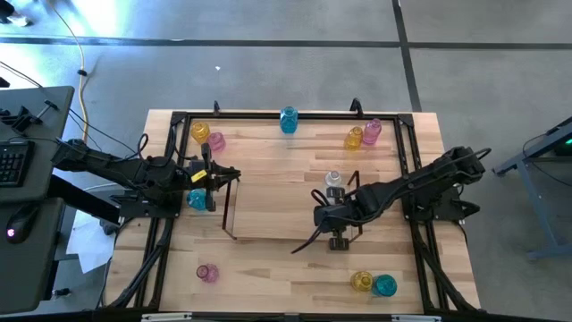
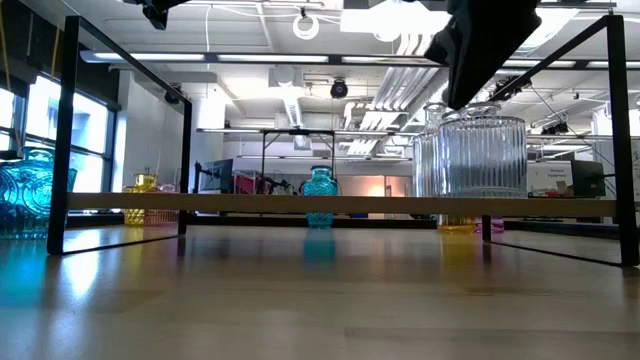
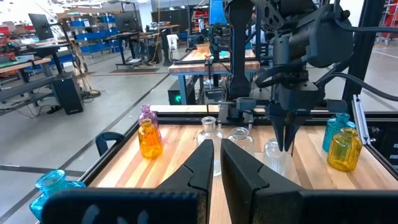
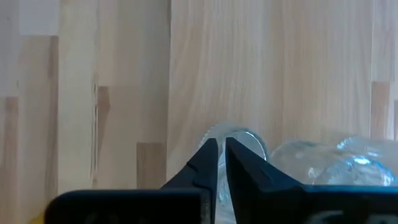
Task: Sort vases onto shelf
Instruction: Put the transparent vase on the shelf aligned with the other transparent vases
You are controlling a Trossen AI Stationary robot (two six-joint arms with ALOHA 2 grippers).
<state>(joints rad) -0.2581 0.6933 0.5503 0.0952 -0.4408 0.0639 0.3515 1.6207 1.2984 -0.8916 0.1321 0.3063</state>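
Right claw (image 3: 287, 142) first: it points straight down, its two fingers drawn almost together right at the mouth of a clear vase (image 3: 273, 157), tips on the rim. Whether glass is actually pinched between them, I can't tell from here. From the right wrist, that round clear rim sits just behind the fingertips, with pale wood all around. Another clear vase (image 3: 239, 138) stands just beside it, and both sit at the right end of the shelf (image 1: 230, 210), by its thin dark wire end frame. From worktop height, the ribbed clear glass looms large under the dark arm. Over at the shelf's left end, the left claw (image 1: 214, 176) hovers with its fingers pressed close, only a slim gap and nothing in it. A teal vase (image 1: 197, 199) is just beside it on the worktop (image 1: 268, 259). Now out to the edges: along the far side, a yellow vase (image 1: 198, 132) and a pink vase (image 1: 215, 141) huddle at the left, and a lone teal vase (image 1: 288, 119) stands at the middle. Another yellow vase (image 1: 354, 138) and pink vase (image 1: 372, 131) pair up at the right. On the near side, a pink vase (image 1: 207, 273) stands alone at the left. At the right, a yellow vase (image 1: 361, 282) and a teal vase (image 1: 384, 285) stand side by side, well apart from the shelf.
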